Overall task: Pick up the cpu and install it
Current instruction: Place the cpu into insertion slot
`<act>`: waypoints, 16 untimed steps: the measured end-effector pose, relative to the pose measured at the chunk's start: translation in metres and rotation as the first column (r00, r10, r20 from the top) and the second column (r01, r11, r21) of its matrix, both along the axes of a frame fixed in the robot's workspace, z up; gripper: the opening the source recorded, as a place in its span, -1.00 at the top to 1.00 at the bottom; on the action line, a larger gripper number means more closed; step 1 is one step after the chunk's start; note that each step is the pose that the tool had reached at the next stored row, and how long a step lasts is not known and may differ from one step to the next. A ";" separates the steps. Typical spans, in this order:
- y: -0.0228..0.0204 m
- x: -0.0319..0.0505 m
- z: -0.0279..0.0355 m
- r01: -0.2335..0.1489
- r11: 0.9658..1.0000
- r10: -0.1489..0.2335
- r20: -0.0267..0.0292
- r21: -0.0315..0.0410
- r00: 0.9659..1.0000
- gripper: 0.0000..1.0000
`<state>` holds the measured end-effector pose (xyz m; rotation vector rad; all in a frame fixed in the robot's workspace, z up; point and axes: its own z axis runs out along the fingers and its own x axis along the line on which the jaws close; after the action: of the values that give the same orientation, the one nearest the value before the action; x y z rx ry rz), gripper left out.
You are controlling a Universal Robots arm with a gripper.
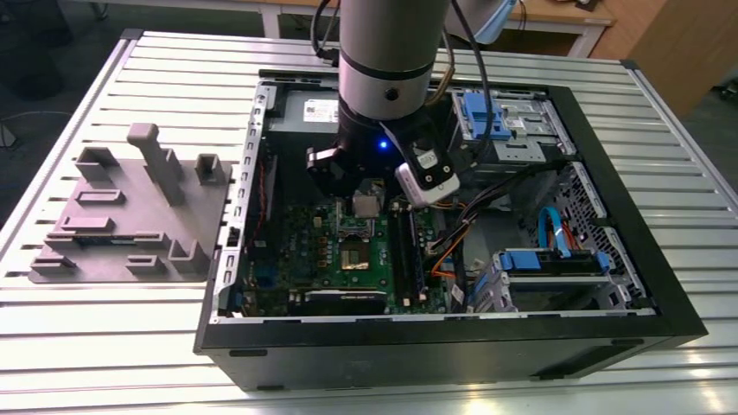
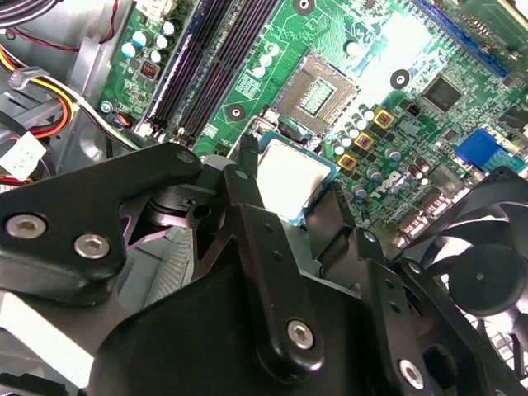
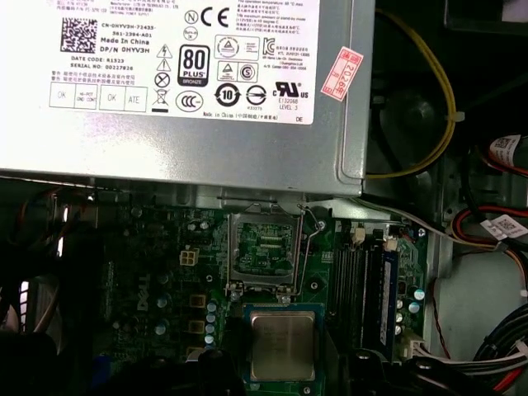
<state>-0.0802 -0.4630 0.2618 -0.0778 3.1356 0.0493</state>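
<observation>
The cpu [image 2: 293, 177] is held between the jaws, which are closed on its two sides. It is held flat, silver top up, above the green board [image 2: 285, 29] inside the open computer case [image 1: 461, 359]. In the first wrist view it is seen just beside the empty socket [image 3: 264, 250], not in it. The case is set on a ribbed surface [image 1: 138, 346].

arm [image 1: 390, 60] vertical, wrist down | end effector [image 1: 366, 195] clamped on cpu [image 3: 282, 346]
</observation>
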 end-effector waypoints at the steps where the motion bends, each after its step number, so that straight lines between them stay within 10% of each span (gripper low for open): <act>1: 0.0000 0.0000 0.0000 0.000 1.000 0.000 0.000 0.000 1.000 0.06; 16: -0.0106 -0.0017 -0.0180 0.008 1.000 -0.008 -0.002 0.000 1.000 0.06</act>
<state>-0.0819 -0.4735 0.2438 -0.0655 3.1372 0.0497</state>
